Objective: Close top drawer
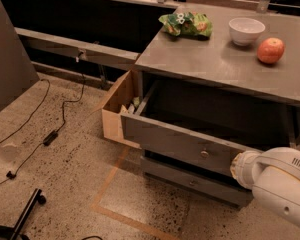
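The top drawer [180, 141], under the table [215, 64] at centre frame, stood partly open, its front proud of the lower drawer [190, 181]. The gripper [236, 168], at 4 o'clock, sat at the front's right end; its state could not be told. Closure judged incomplete, with further pushing required.
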Robot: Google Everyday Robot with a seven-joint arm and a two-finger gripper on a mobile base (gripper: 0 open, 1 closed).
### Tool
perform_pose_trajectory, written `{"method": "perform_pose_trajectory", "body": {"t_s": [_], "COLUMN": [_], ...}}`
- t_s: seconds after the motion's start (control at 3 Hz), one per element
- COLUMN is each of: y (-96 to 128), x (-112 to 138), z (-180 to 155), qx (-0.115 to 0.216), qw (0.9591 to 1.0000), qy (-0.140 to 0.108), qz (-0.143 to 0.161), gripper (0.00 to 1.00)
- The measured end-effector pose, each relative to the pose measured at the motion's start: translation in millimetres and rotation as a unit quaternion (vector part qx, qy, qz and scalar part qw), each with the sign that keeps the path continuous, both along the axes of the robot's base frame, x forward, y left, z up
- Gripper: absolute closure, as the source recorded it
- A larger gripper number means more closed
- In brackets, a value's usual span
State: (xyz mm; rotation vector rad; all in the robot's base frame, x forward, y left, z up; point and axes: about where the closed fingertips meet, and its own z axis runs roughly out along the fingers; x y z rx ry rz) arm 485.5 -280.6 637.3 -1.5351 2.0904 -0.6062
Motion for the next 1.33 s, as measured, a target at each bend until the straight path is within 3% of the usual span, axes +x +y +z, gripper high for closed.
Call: {"method": "perform_pose_trajectory", "body": {"t_s": [0.67,1.33], "y": [-17,-36], "x": [61,94], "z": [-19,-13], "qx": [0.007,0.009], "qw": [1.0,0.9998], "qy": [-0.006,-0.019], "qz": [-0.001,-0.002], "gripper": [1.0,1.0]}}
